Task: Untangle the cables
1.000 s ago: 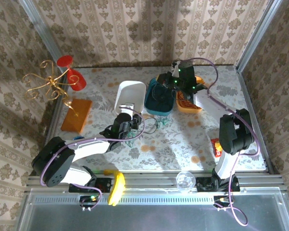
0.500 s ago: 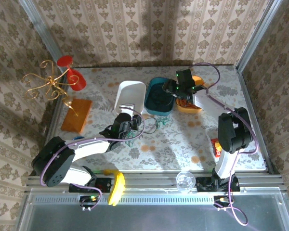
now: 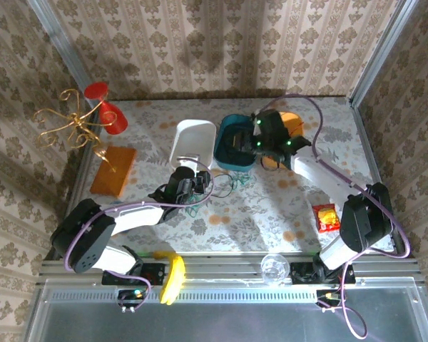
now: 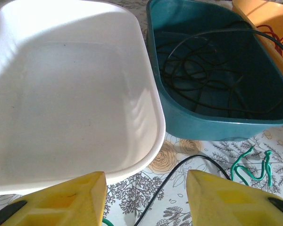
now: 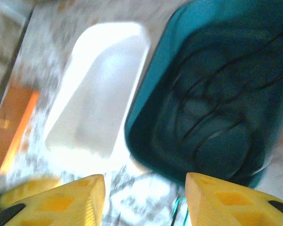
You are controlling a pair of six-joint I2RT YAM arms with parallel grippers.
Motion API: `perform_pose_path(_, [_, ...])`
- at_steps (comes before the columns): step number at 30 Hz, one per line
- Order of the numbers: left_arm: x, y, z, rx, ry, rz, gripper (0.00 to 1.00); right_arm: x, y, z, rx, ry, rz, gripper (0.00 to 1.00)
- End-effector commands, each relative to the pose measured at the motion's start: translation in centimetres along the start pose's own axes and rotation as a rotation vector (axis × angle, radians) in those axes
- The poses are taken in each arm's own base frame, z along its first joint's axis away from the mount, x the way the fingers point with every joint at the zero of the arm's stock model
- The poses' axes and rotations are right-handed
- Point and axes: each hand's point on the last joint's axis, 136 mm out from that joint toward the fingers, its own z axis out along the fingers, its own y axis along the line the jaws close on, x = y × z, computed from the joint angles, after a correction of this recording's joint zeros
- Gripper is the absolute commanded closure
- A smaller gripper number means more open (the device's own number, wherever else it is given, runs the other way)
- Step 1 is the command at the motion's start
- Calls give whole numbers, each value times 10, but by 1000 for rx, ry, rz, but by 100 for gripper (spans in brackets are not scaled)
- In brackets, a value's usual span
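1. On the floral table (image 3: 271, 206), three containers sit side by side at the far middle: white tray (image 3: 192, 139) left, teal bin (image 3: 225, 153) in the middle, orange bin (image 3: 291, 121) right.
2. The black cable (image 4: 198, 80) lies in the teal bin. It is a thin dark wire piled in loose overlapping loops on the floor, with one wide arc sweeping along the far right wall.
3. The red cable (image 4: 276, 37) is in the orange bin, with a few thin red strands curving over the inside wall. The rest of it is out of frame.
4. The green cable (image 4: 266, 167) is out on the table, just near of the teal bin's wall. It is kinked into a short bent squiggle rather than a smooth loop.
5. A black strand (image 4: 161, 187) runs across the table from between the left fingers, up toward the teal bin, then bends right toward the green squiggle. Whether it joins the coil in the bin, I can't tell.
6. The left gripper (image 4: 146, 188) is low over the table just near of the white tray. Its yellow fingers are well apart and grip nothing, and the black strand lies on the cloth in the gap.
7. The right gripper (image 5: 145, 188) hovers above the near rim of the teal bin. The right wrist view is blurred, but the fingers are plainly spread with nothing between them.
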Motion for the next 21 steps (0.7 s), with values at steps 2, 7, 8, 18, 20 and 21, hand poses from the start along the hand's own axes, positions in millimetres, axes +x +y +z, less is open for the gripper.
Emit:
perform_pose_path(2, [-6, 4, 2, 17, -23, -110, 51, 80, 40, 7, -157, 240, -136, 52])
perform_pose_path(7, [-3, 16, -4, 5, -23, -197, 52, 141, 59, 20, -227, 435, -244, 52])
perform_pose_path(8, [-2, 18, -6, 2, -17, -219, 52, 149, 59, 23, -220, 462, -267, 53])
perform_pose_path(18, [7, 63, -30, -56, 14, -512, 25, 167, 45, 72, -79, 533, -405, 50])
perform_pose_path(20, [6, 65, -34, -62, 25, -508, 21, 167, 43, 80, -21, 519, -480, 50])
perform_pose_path(21, [6, 66, -36, -69, 32, -500, 18, 170, 38, 81, 17, 532, -511, 49])
